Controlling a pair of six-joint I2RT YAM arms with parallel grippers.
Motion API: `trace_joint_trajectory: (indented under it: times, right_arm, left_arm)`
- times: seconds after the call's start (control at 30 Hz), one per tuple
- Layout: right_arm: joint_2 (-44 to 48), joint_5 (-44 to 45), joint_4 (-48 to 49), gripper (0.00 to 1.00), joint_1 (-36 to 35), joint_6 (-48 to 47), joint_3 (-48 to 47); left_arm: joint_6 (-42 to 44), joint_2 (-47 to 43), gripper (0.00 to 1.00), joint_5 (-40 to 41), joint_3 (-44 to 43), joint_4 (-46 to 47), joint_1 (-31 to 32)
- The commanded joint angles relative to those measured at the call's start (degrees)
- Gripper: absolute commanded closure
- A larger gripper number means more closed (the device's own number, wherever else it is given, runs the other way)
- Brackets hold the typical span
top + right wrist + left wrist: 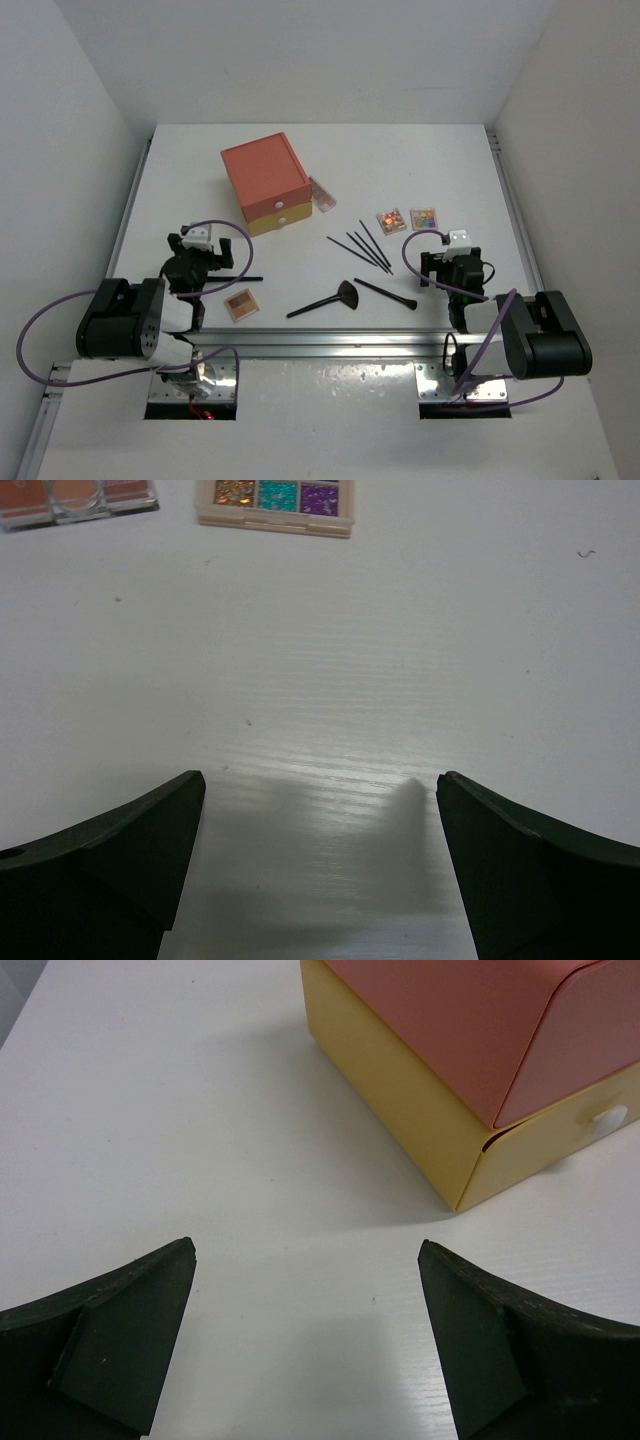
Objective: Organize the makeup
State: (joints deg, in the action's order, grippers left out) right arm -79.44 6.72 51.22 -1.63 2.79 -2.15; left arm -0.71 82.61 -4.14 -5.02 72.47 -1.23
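From above, the left gripper (205,245) and the right gripper (445,252) both hover over the table (300,140), empty, fingers aimed at the far edge. Between them, a bundle of thin black sticks (362,248) lies roughly parallel, running from far-left to near-right. The fan brush (325,300) slants the other way, its handle near-left and its fan head toward the far right. A second brush (386,293) runs from just beside that head toward the right arm. One more stick (235,279) lies almost crosswise by the left gripper, with a tan palette (241,304) just nearer. Two square palettes sit ahead of the right gripper: an orange palette (390,219) and a multicoloured palette (424,218). The left wrist view shows the left gripper (306,1260) spread wide over bare table, with the drawer box (450,1070) ahead to the right. In the right wrist view, the right gripper (320,780) is equally wide, with the multicoloured palette (275,505) and the orange palette (75,495) at the top edge.
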Motion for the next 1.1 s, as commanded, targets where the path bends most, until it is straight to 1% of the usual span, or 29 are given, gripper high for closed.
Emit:
trace_joint_trajectory:
  times: [0.0, 0.07, 0.13, 0.17, 0.2, 0.23, 0.27, 0.3, 0.33, 0.37, 0.4, 0.43, 0.47, 0.5, 0.53, 0.57, 0.6, 0.63, 0.67, 0.7, 0.73, 0.77, 0.8, 0.87, 0.9, 0.93, 0.97, 1.0, 1.07]
  right_arm:
    - [4.0, -6.2, -12.6, 0.0, -0.7, -4.7, -5.1]
    - [7.5, -6.5, -31.8, 0.0, -2.9, -7.6, -10.7]
    - [7.5, -6.4, -42.2, 0.0, -6.9, -7.1, -23.2]
    - [6.9, -6.4, -45.4, 0.0, -8.1, -7.4, -26.3]
    - [6.5, -3.5, -55.4, 0.0, -9.5, -8.3, -33.9]
    - [4.1, 4.0, -61.0, 0.0, -15.6, -13.6, -41.4]
    - [2.7, 4.1, -61.1, 0.0, -17.8, -13.7, -49.2]
    - [0.0, 8.6, -67.1, 0.0, -21.2, -20.4, -53.0]
    - [-3.2, 13.4, -69.0, 0.0, -24.3, -21.8, -64.6]
    - [-5.0, 18.5, -70.9, 0.0, -26.0, -22.6, -68.8]
    - [-8.5, 21.8, -76.3, 0.0, -27.1, -19.9, -72.8]
    - [-12.2, 28.5, -76.1, 0.0, -28.0, -17.4, -82.5]
    - [-13.7, 38.4, -77.8, 0.0, -28.9, -13.5, -85.7]
    - [-18.2, 40.5, -83.2, 0.0, -29.2, 1.7, -89.0]
    - [-20.9, 38.3, -85.4, 0.0, -28.9, 1.8, -95.2]
    - [-22.2, 17.7, -89.5, 0.0, -27.4, 0.4, -100.6]
    - [-24.9, 12.8, -90.7, 0.0, -27.1, 0.3, -102.8]
    - [-26.0, 10.3, -92.9, 0.0, -27.3, 4.2, -106.5]
    - [-29.0, 4.8, -93.9, 0.0, -28.0, 4.7, -110.1]
    - [-31.5, 3.6, -95.0, 0.0, -28.2, 4.9, -113.3]
    - [-32.6, 3.2, -98.3, 0.0, -28.9, 6.8, -114.7]
    - [-35.7, 5.0, -98.9, 0.0, -30.3, 7.4, -118.0]
    - [-36.2, 4.4, -99.5, 0.0, -31.1, 7.9, -118.6]
    - [-36.8, 2.6, -97.8, 0.02, -34.2, 8.2, -116.3]
    - [-36.8, 2.7, -94.8, 0.06, -35.0, 9.2, -115.0]
    - [-36.8, 3.6, -92.2, 0.2, -35.9, 10.7, -113.6]
    - [-36.9, 4.3, -89.5, 0.28, -36.9, 11.4, -111.3]
    - [-37.1, 5.0, -88.1, 0.33, -39.9, 12.8, -109.3]
    - [-38.2, 9.4, -83.7, 0.37, -42.7, 13.7, -107.2]
  left_arm:
    - [-1.4, -1.0, 0.0, 2.0, -1.1, 2.5, 1.0]
    - [-1.4, -1.0, 0.0, 3.7, -1.1, 2.0, 1.5]
    - [-0.2, -2.7, 0.0, 0.7, -2.3, 0.1, 1.5]
    - [-0.2, -4.5, 0.0, -2.4, -3.1, -2.3, 0.4]
    - [-1.0, -10.5, 0.0, -3.8, -6.9, -14.3, -0.7]
    - [2.4, -13.6, 0.0, -6.2, -13.5, -22.4, -1.3]
    - [6.4, -15.8, 0.0, -7.5, -13.5, -30.1, -1.3]
    - [9.5, -17.4, 0.0, -8.1, -20.2, -42.3, -1.3]
    - [10.9, -19.1, 0.0, -4.9, -23.2, -46.1, -1.3]
    - [10.9, -19.2, 0.0, -2.6, -26.0, -49.3, -1.3]
    - [10.3, -19.2, 0.0, -0.8, -32.0, -54.9, -1.3]
    - [9.5, -17.1, 0.0, 0.7, -35.4, -57.3, -1.3]
    - [9.5, -14.8, 0.0, 1.8, -39.3, -60.2, -1.9]
    - [9.5, -11.8, 0.0, 0.5, -48.9, -63.7, -1.9]
    - [9.5, -8.4, 0.0, -0.7, -54.6, -72.9, -1.9]
    - [9.5, -5.0, 0.0, -2.5, -59.9, -77.3, -1.9]
    - [9.5, 0.7, 0.0, -5.8, -64.6, -81.0, -1.9]
    - [9.5, 2.9, 0.0, -7.4, -72.0, -86.1, -1.4]
    - [10.2, 4.9, 0.0, -9.5, -75.3, -88.6, -1.4]
    - [10.2, 7.0, 0.0, -13.5, -78.4, -90.8, -1.4]
    - [10.2, 11.4, 0.0, -15.5, -84.9, -93.2, -0.8]
    - [10.2, 13.8, 0.0, -17.3, -88.1, -98.1, -0.8]
    - [10.2, 16.1, 0.0, -19.7, -94.1, -100.2, -0.3]
    - [9.5, 22.1, 0.0, -19.8, -98.4, -104.5, 1.0]
    - [9.5, 23.3, 0.03, -19.1, -99.5, -104.5, 2.1]
    - [9.5, 24.0, 0.04, -17.8, -99.5, -104.5, 2.7]
    - [9.5, 24.0, 0.06, -16.4, -99.5, -103.8, 3.4]
    - [9.5, 24.8, 0.08, -15.3, -99.5, -103.2, 4.0]
    - [9.5, 25.3, 0.11, -12.8, -97.5, -101.0, 5.5]
